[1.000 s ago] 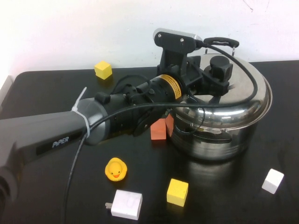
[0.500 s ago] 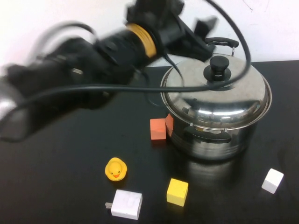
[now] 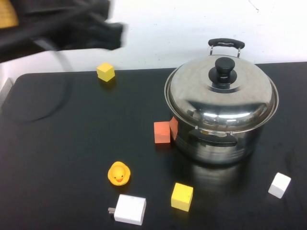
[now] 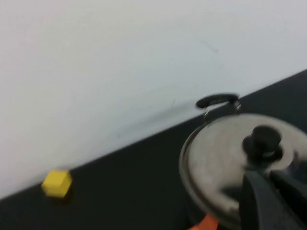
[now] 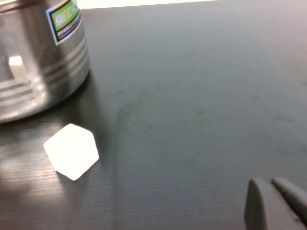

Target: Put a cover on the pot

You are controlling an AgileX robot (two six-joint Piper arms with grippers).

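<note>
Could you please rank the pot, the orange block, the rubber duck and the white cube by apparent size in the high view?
1. pot
2. rubber duck
3. orange block and white cube look alike; no ranking.

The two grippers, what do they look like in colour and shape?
The left gripper has dark grey, smooth, tapering fingers; its arm is a black blur at the high view's upper left, with a black cable. The right gripper has the same grey, wedge-shaped fingers. No markings show.
</note>
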